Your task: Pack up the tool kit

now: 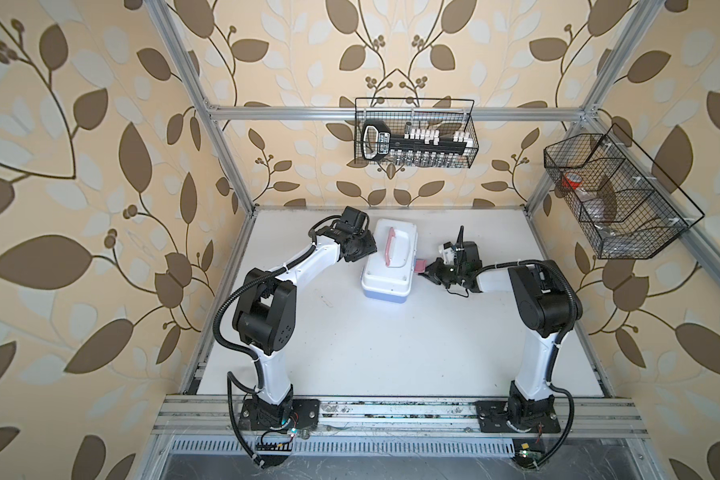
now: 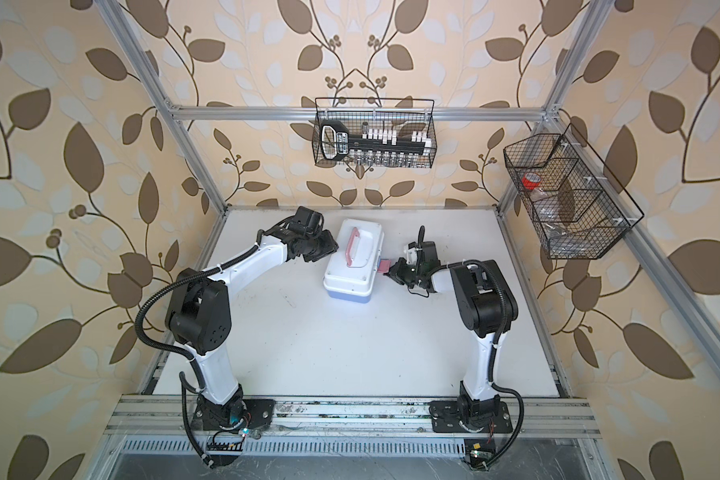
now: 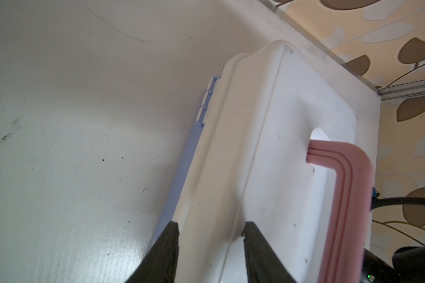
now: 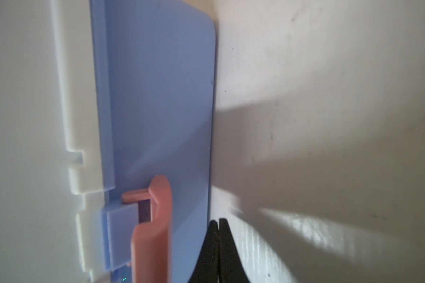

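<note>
The tool kit point(image 1: 387, 266) point(image 2: 352, 266) stands closed at the back middle of the table, with a white lid point(image 3: 280, 122), a pink handle point(image 1: 390, 247) point(image 3: 341, 183) and a light blue base point(image 4: 162, 98). My left gripper point(image 1: 371, 245) point(image 3: 210, 226) is at the kit's left side. It is open, with the lid's stepped rim between its fingers. My right gripper point(image 1: 427, 272) point(image 4: 218, 220) is shut and holds nothing. It sits low beside the base, just next to the pinkish-red latch point(image 1: 420, 265) point(image 4: 155, 232), which sticks out from the kit's right side. No loose tools show.
A black mesh basket point(image 1: 416, 133) on the back wall holds a black socket holder point(image 1: 412, 143). Another divided mesh basket point(image 1: 616, 195) hangs on the right wall, with a red item point(image 1: 572, 179) inside. The white table point(image 1: 371, 340) stretches toward the arm bases.
</note>
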`<state>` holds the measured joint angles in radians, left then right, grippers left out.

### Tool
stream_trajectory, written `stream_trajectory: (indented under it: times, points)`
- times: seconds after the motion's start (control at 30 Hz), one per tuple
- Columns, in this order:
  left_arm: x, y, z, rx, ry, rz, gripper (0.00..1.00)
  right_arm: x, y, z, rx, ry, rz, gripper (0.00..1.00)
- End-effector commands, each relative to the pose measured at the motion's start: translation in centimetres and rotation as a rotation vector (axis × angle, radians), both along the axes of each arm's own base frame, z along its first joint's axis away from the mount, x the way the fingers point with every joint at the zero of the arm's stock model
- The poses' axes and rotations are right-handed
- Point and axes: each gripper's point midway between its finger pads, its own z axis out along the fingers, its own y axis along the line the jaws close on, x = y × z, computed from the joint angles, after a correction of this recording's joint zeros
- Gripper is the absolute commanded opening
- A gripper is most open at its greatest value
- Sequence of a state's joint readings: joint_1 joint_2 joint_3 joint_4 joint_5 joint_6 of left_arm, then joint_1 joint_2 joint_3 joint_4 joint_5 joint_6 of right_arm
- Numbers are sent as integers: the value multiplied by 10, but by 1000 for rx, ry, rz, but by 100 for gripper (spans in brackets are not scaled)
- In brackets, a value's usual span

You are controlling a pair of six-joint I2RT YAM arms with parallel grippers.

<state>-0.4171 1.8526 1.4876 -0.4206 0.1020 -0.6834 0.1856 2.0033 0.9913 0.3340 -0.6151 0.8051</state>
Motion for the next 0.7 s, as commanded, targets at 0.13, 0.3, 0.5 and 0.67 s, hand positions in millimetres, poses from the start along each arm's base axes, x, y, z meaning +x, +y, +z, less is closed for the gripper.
stream_trajectory:
  times: [0.13,0.3,0.5,0.67]
  points:
    - [7,2,3,-22,-12,14,45,10,5,21,46,-58,2,7]
    - [6,2,1,-22,-9,16,45,12,4,32,46,-79,1,7]
    - [7,1,4,-23,-16,14,45,10,3,43,45,-93,2,7]
    - [8,0,3,-19,-13,12,44,8,1,53,32,-111,3,8]
